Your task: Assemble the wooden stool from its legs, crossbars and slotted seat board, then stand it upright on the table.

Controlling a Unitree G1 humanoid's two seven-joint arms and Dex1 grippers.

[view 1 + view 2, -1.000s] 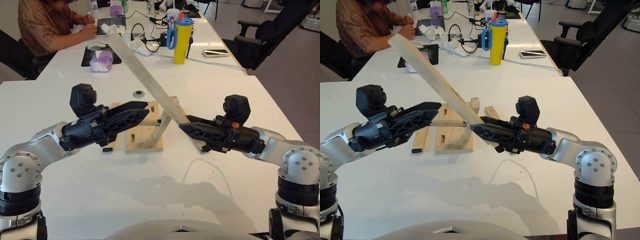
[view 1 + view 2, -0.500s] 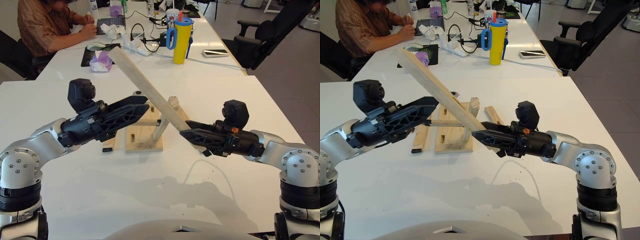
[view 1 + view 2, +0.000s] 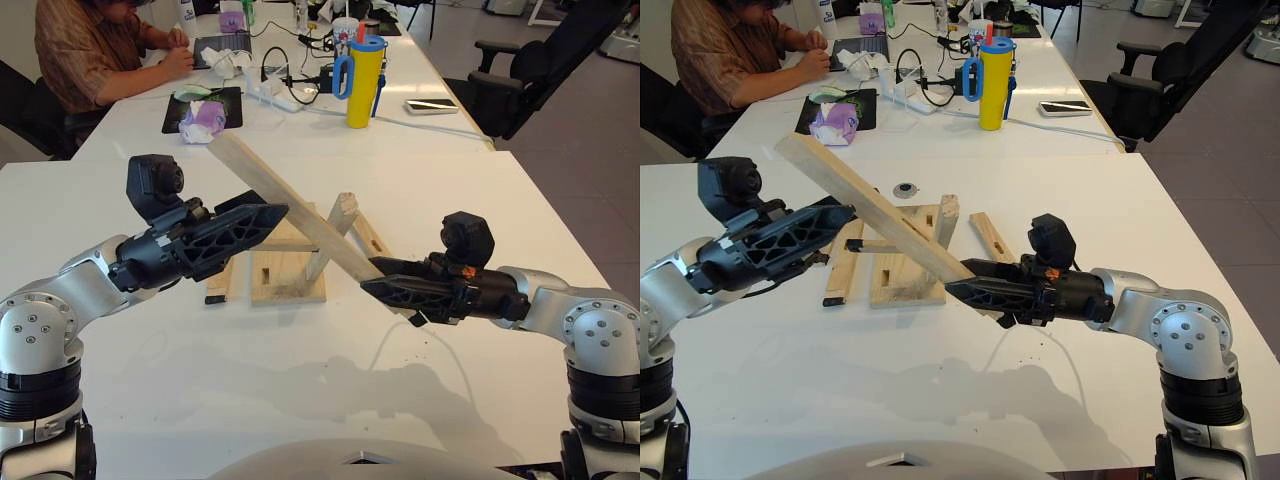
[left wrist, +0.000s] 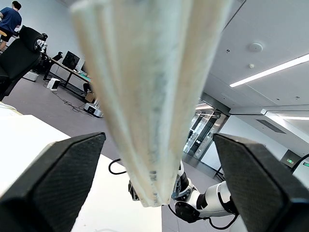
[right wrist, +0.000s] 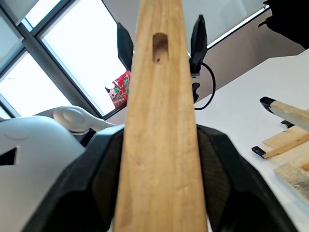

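The long leg [image 3: 300, 210] is off the desk [image 3: 300, 400]. It rises at a slant from its low end near the centre of the desk up toward 10 o'clock. The right tool [image 3: 368, 277] pinches this low end, its fingers [image 5: 96, 193] pressed on both sides of the wood. A mortise hole [image 5: 157, 46] shows further up the leg. The left tool [image 3: 275, 215] is at the upper part of the leg. Its fingers [image 4: 53, 179] are spread, and there is a gap between each finger and the wood, so only the right tool carries the leg.

Under the raised leg, the slotted seat board [image 3: 285, 288] lies flat. A second leg [image 3: 945, 218] already stands in it, leaning a little toward 1 o'clock. One loose bar [image 3: 990, 235] lies just beside the board at 3 o'clock, and another bar [image 3: 843, 268] lies at 9 o'clock.

I judge that the step in hand is to bring the long leg to the board for fitting, and the stool is far from finished. The next move probably needs the left tool to close on the leg. Then both tools must turn it steeper and guide its end into a free slot without knocking the standing leg.

Toward 6 o'clock the desk gives open room. The desk edge at 3 o'clock is well apart from the right tool. The high end of the leg points toward a purple pack [image 3: 205, 118] on the next desk, so a swing to that side has less room.
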